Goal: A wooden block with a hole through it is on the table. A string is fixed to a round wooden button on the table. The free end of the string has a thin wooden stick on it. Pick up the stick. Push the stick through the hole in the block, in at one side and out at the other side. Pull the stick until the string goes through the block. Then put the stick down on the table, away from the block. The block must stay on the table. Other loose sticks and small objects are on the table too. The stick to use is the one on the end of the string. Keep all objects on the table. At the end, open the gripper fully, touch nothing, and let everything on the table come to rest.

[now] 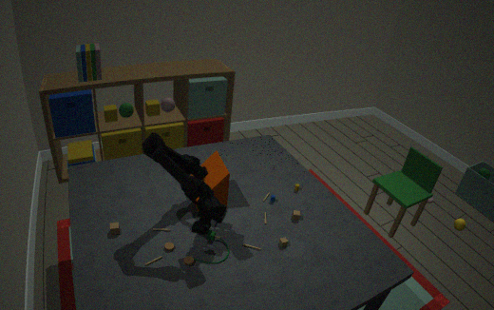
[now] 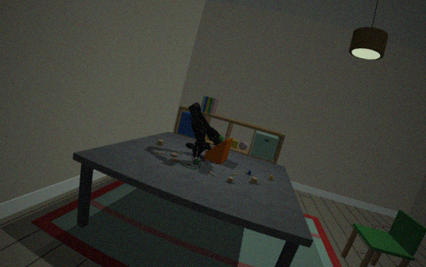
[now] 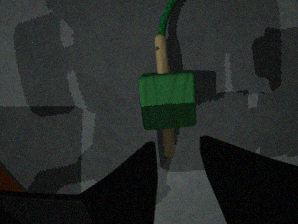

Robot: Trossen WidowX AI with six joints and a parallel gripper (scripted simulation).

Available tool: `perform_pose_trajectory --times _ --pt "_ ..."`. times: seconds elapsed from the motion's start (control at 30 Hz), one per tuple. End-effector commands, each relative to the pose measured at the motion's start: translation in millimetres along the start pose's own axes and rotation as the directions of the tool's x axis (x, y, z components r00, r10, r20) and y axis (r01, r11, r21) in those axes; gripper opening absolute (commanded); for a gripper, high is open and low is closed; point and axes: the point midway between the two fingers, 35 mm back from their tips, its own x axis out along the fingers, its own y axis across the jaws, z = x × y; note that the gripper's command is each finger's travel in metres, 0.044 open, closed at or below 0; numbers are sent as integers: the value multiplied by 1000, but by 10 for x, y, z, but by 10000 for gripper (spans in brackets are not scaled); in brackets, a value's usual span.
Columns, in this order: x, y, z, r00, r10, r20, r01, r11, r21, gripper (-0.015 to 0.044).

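The green block (image 1: 211,234) (image 3: 168,100) is on the table. The thin wooden stick (image 3: 161,54) is in its hole: one end, with the green string (image 3: 164,21) on it, shows on the far side in the wrist view, and the free tip shows on the side near my fingers. The string (image 1: 228,252) curves over the table to the round wooden button (image 1: 189,261). My gripper (image 3: 177,147) is partly open, its fingertips on either side of the stick's free tip, with gaps showing beside it. Whether the fingers are at the stick's height is hard to tell.
A large orange wedge (image 1: 218,181) (image 2: 219,152) stands behind the gripper. Loose sticks (image 1: 252,246) (image 1: 161,229) (image 1: 153,261), a wooden disc (image 1: 169,246), wooden cubes (image 1: 283,242) (image 1: 114,228) and small blue (image 1: 273,198) and yellow (image 1: 296,187) pieces lie around.
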Motion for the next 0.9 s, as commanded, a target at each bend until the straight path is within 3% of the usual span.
perform_pose_trajectory --times 0.0,0.63,0.77,0.87 --pt "91 17 -22 1000 3 -9 -3 1000 -7 121" --pt "258 29 -45 1000 1 -12 -1 1000 -7 121" --pt "244 25 -34 1000 1 -7 -2 1000 -2 16" --pt "244 25 -34 1000 1 -7 -2 1000 -2 0"
